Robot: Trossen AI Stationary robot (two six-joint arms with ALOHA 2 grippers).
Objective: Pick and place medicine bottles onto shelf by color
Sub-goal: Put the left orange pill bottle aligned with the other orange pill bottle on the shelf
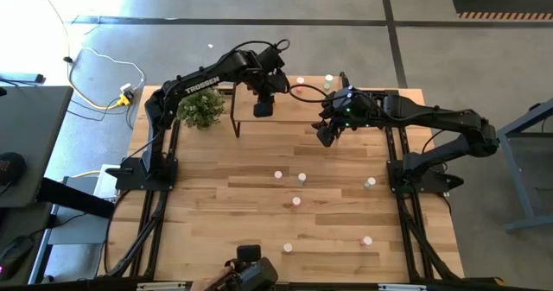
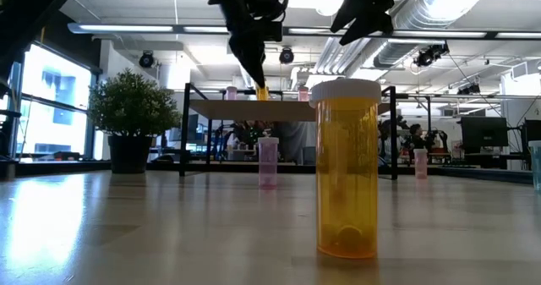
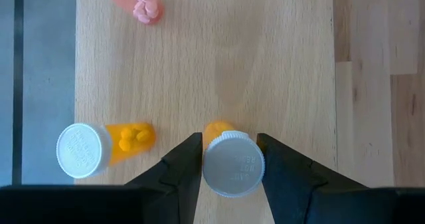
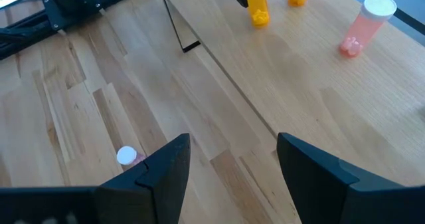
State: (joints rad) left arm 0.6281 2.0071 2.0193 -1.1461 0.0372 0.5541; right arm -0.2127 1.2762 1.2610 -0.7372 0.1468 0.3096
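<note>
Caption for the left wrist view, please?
Left gripper jaws flank a white-capped orange bottle on the light-wood shelf.

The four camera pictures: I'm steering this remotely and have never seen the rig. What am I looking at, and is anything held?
Two dark robot arms work at a light wooden plank table. The overhead picture shows everything; the low one looks level across the tabletop; the other two come from cameras on each arm's wrist.

The left gripper is above the small light-wood shelf on black legs, its fingers either side of a white-capped orange medicine bottle standing on the board. Whether it is gripping or letting go is unclear. A second orange bottle and a pink bottle also stand there.

The right gripper hovers open and empty beside the shelf. More small bottles are scattered on the table, near a green potted plant.
</note>
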